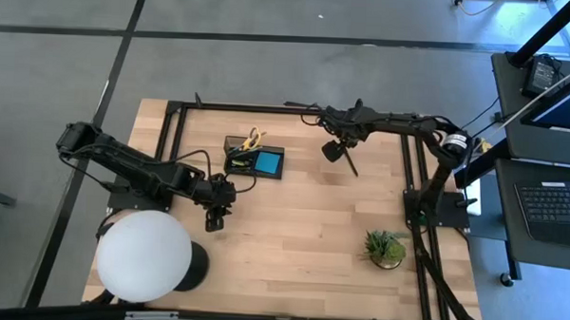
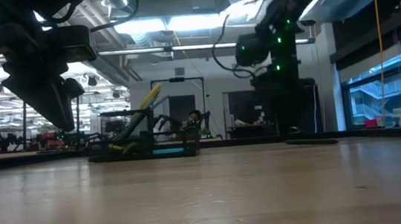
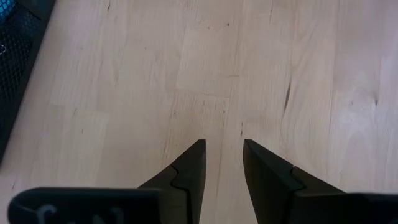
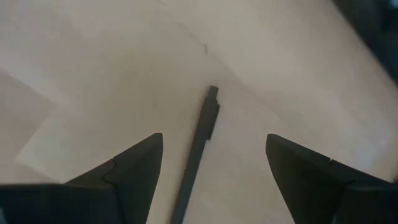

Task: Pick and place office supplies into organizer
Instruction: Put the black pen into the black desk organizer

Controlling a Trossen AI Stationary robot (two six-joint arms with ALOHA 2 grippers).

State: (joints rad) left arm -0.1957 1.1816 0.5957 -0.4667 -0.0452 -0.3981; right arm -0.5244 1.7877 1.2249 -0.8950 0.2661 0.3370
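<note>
The black organizer sits on the far middle of the table. It holds yellow-handled scissors standing tilted in a compartment and a blue note pad. A thin dark pen lies flat on the wood to the organizer's right. My right gripper hovers over this pen, open wide. In the right wrist view the pen runs between the two fingers of my right gripper, untouched. My left gripper hangs open above bare wood, nearer than the organizer. In the left wrist view my left gripper shows a narrow gap.
A big white globe lamp stands at the near left corner, close to my left arm. A small potted plant sits near right. A black metal frame borders the table's left, far and right sides. Bare wood lies between the arms.
</note>
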